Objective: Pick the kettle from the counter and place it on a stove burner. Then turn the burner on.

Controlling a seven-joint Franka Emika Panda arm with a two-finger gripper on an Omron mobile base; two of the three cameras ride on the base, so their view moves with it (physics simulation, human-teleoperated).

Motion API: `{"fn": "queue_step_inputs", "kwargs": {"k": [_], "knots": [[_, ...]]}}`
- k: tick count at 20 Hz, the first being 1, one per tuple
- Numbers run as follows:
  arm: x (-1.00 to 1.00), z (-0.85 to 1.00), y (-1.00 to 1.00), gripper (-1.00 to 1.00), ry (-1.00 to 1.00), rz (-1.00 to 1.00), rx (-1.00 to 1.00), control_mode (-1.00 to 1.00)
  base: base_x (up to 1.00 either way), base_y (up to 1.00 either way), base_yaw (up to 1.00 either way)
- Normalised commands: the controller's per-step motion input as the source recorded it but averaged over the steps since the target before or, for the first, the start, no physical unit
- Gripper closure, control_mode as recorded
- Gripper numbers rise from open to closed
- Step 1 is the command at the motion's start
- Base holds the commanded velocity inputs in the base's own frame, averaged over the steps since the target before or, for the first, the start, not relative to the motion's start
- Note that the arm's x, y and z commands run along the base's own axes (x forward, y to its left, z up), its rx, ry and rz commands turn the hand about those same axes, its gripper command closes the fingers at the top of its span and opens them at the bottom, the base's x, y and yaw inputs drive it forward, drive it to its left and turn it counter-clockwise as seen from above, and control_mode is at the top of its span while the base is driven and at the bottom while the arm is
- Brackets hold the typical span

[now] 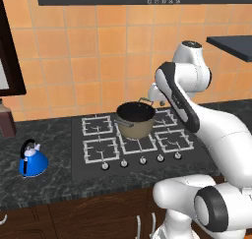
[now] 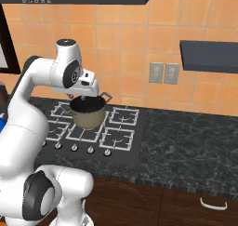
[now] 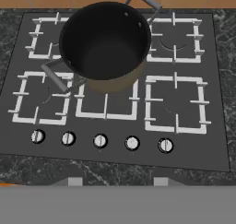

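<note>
One blue kettle [image 1: 33, 159], one brown pot [image 1: 136, 119], five burners and five knobs.

One kettle sits upright on the dark counter [image 1: 44, 184], well to the nine o'clock side of the stove [image 1: 88, 170]. Its black handle arches over the top, and its spout seems to point to one o'clock, toward the wall. Five wire burners [image 3: 175, 103] lie two on each side and one in the middle. The pot stands on the middle burner, two grey handles sticking out. Five round knobs [image 3: 100, 140] line the front edge. The gripper [image 2: 82, 98] hangs above the pot, and I cannot tell how wide its fingers are.

Bronze pot [image 1: 136, 120] over middle grate; outer burners [image 3: 176, 103] bare.
</note>
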Motion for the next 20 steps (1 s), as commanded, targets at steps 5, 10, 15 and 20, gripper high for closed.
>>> {"fn": "queue_step_inputs", "kwargs": {"k": [5, 10, 15, 20], "knots": [[-0.16, 0.00, 0.30, -1.00, -0.12, 0.01, 0.00, -1.00, 0.00, 0.00, 0.00], [-0.17, -0.04, 0.85, -1.00, -0.11, 0.09, 0.00, -1.00, 0.00, 0.00, 0.00], [0.00, -0.07, 1.00, -1.00, -0.06, 0.06, 0.00, -1.00, 0.00, 0.00, 0.00], [0.13, -0.15, 1.00, -1.00, -0.02, 0.03, 0.00, -1.00, 0.00, 0.00, 0.00]]}}
